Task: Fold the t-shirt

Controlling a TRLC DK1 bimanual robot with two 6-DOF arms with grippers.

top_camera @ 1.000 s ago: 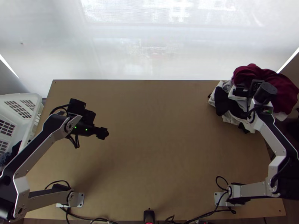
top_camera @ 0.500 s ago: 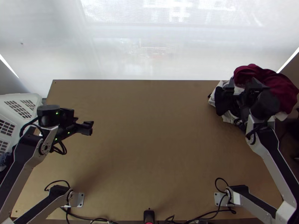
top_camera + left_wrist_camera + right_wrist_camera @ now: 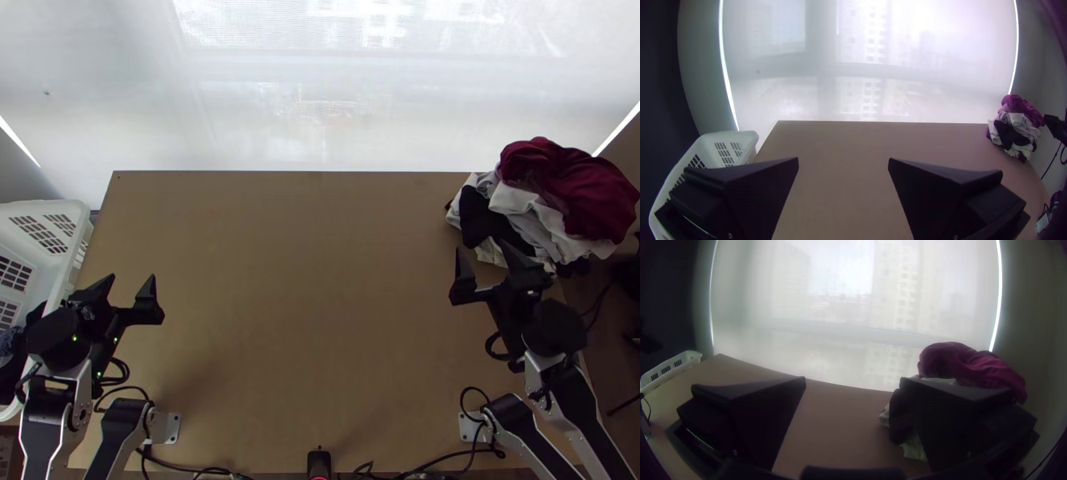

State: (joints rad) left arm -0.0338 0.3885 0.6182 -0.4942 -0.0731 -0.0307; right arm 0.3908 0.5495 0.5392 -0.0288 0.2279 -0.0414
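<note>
Well, left pincer (image 3: 130, 288) gapes wide.

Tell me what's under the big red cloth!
White cloth and black cloth poke out from under the red cloth. The middle underneath is covered, so I can't see what's there.

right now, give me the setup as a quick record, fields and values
left gripper: open, empty, near the basket
right gripper: open, empty, near the clothes pile
clothes pile: bunched, far right corner of the table
maroon cloth: on top of the pile
t-shirt: cannot tell which cloth
basket: white, slotted, left of the table
</note>
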